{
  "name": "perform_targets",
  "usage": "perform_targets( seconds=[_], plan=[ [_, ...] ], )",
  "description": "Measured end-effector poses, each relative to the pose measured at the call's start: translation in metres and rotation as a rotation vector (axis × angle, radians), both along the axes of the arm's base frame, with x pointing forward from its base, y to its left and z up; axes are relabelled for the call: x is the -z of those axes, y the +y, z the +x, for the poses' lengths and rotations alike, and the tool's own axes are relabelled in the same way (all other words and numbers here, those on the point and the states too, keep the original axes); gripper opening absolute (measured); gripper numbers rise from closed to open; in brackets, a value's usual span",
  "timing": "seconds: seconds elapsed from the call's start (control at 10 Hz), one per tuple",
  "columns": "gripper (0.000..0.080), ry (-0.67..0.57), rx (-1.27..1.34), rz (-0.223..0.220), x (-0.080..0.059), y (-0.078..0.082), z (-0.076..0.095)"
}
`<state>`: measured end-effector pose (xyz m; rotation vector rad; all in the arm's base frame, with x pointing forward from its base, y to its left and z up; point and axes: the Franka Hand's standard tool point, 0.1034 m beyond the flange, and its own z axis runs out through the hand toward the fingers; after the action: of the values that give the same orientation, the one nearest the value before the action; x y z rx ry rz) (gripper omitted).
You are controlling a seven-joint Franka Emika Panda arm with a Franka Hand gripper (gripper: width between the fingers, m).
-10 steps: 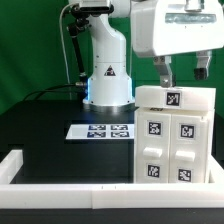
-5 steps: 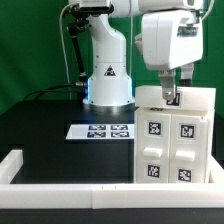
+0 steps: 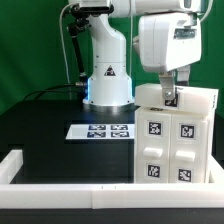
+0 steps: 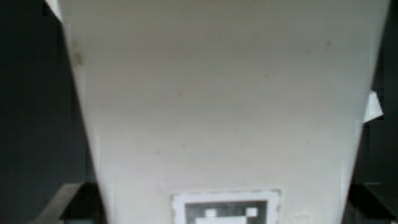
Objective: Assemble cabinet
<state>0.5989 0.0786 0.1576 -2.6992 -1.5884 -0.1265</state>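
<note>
The gripper (image 3: pixel 170 94) dropped from above the cabinet body (image 3: pixel 171 148) onto its top panel (image 3: pixel 200 99). That panel shifted, tilting slightly.

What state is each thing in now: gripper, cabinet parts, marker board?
gripper: down at the top panel; open or shut unclear.
top panel: lying on the cabinet body.
cabinet body: upright on the table.
marker board: flat on the table.

The cabinet (image 3: pixel 176 140) stands on the table (image 3: pixel 40 135). Just beside the cabinet, on the exterior view's left, lies the marker board (image 3: pixel 100 130); the gripper (image 3: pixel 170 96) is at the cabinet's top.
</note>
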Motion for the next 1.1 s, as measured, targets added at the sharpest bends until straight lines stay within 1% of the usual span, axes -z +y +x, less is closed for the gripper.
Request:
perform_targets(
  seconds=[0.2, 0.3, 0.5, 1.1],
  plan=[
    [0.0557, 0.001, 0.020, 0.001, 0.0000, -0.0002, 0.0000],
    [0.0557, 0.004, 0.080, 0.012, 0.0000, -0.0001, 0.0000],
    [0.0557, 0.013, 0.250, 0.026, 0.0003, -0.0033, 0.0001],
    [0.0558, 0.001, 0.737, 0.073, 0.0008, -0.0025, 0.0026]
  ],
)
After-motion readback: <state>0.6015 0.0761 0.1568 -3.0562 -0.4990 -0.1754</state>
